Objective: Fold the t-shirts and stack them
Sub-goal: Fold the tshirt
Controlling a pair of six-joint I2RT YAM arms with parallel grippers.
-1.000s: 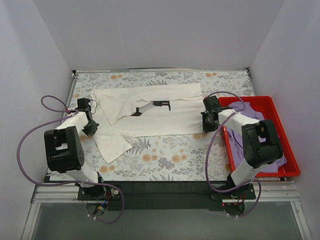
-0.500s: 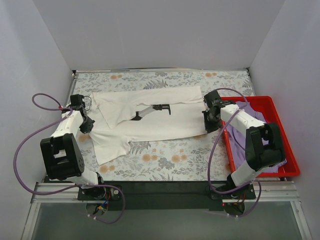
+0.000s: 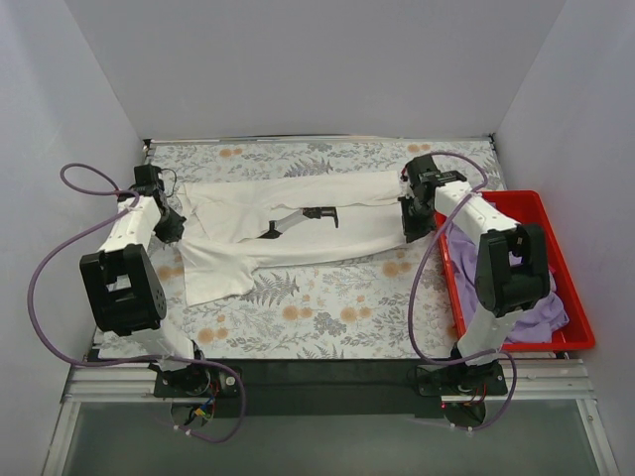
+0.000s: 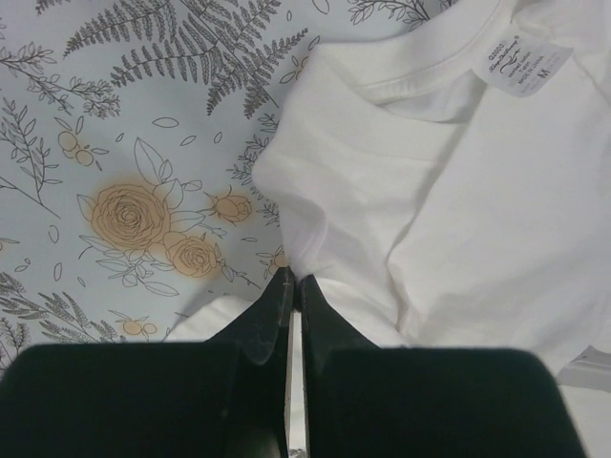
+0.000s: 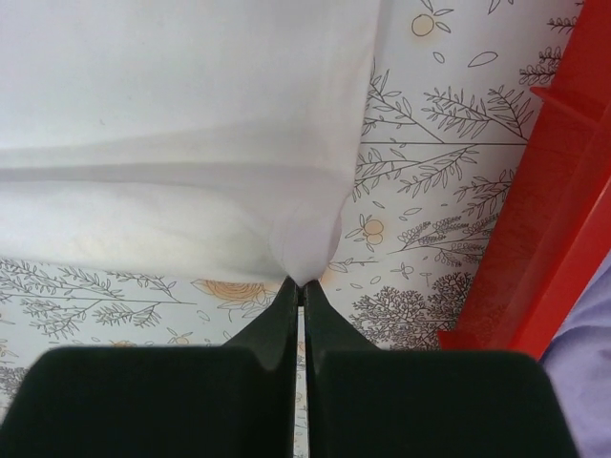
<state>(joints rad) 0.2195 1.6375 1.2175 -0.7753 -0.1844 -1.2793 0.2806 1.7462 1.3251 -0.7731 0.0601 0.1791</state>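
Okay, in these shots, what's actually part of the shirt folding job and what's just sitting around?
Part of the job:
- white t-shirt, pinched by the left gripper and the right gripper
- lavender t-shirt, lying in the red bin

Just lying about:
- red bin
- floral tablecloth

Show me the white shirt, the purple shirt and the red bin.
white t-shirt (image 3: 347, 233): top view, body cloth beside the black print.
lavender t-shirt (image 3: 541, 315): top view, bunched cloth inside the bin.
red bin (image 3: 521, 203): top view, its far wall.
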